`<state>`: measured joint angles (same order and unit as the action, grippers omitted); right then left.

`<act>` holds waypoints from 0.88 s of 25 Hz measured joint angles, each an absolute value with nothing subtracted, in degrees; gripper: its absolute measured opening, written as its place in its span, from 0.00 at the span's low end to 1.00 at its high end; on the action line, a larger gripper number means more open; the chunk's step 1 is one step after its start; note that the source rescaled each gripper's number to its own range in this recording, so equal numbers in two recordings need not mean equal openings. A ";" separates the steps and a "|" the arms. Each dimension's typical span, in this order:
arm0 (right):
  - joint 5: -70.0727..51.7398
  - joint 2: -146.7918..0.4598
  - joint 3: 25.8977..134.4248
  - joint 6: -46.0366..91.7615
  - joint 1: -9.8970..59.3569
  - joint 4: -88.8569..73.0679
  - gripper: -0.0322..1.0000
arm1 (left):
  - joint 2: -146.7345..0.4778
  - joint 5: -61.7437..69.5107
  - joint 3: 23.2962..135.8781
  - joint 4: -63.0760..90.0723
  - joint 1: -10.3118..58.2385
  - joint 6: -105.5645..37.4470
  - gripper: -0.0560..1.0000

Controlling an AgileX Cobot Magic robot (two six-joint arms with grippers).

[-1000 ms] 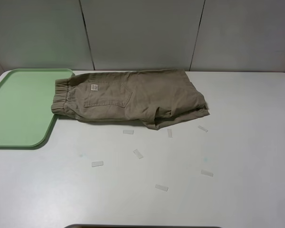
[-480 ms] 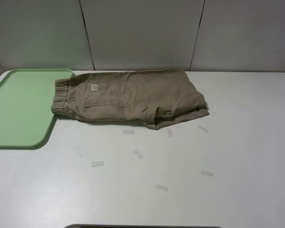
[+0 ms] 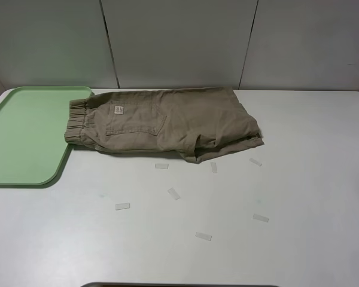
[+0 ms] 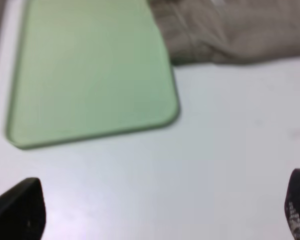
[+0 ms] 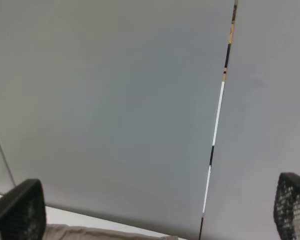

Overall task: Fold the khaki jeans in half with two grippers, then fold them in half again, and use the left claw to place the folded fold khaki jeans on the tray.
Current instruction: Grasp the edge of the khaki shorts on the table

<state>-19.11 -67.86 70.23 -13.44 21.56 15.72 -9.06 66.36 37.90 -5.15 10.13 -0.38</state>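
Observation:
The khaki jeans (image 3: pixel 167 122) lie flat at the back middle of the white table, waistband to the left and overlapping the tray's right edge. Left of them sits the pale green tray (image 3: pixel 24 134), with nothing on it. Neither arm shows in the exterior high view. In the left wrist view, the left claw (image 4: pixel 160 210) is open over bare table, short of the tray (image 4: pixel 90 75) and the jeans' waistband (image 4: pixel 230 35). The right gripper (image 5: pixel 155 210) is open too and faces the grey back wall, with a sliver of the jeans (image 5: pixel 105 234) below it.
Several small pale tape strips (image 3: pixel 174 194) are stuck on the table in front of the jeans. Grey wall panels (image 3: pixel 179 42) stand behind the table. A dark edge (image 3: pixel 179 284) runs along the table's front.

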 joint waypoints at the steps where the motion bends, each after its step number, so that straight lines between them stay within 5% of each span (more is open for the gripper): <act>1: -19.11 -67.86 70.23 -13.44 21.56 15.72 1.00 | -9.06 66.04 36.45 -4.18 10.13 -1.28 0.95; 22: -19.85 -67.86 70.23 -13.40 21.56 15.60 1.00 | 0.29 61.12 27.60 3.10 10.13 -5.29 0.89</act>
